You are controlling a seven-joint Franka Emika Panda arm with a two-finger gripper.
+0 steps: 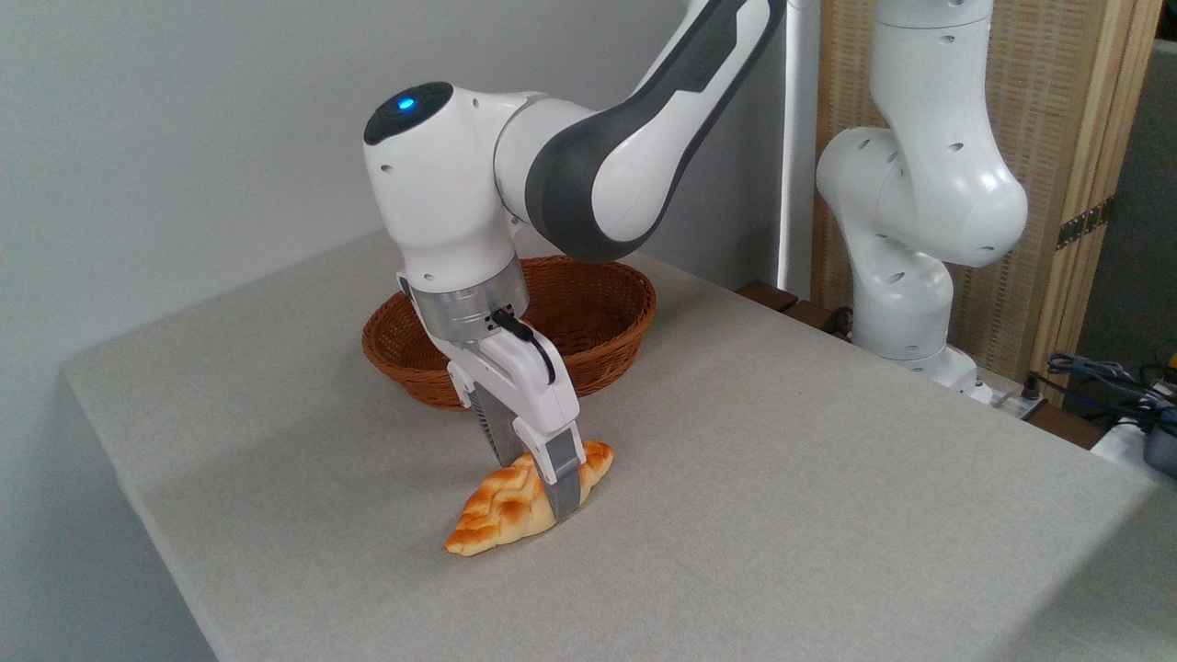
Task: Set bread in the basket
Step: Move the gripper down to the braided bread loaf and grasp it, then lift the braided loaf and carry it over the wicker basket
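While the bread (501,508) lies on the table (782,478) just in front of the basket (607,317), the gripper (552,492) straddles its fat middle, a good spot because its shiny crust looks slippery.

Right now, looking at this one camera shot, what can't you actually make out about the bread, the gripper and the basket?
- The bread: its middle is covered by the gripper, so whether the fingers are pressing on it is unclear.
- The far finger sits behind the loaf, tip hidden.
- The basket: the arm blocks the left part of its inside, so its full contents are unseen.
- The arm's upper links are cut off by the top edge.
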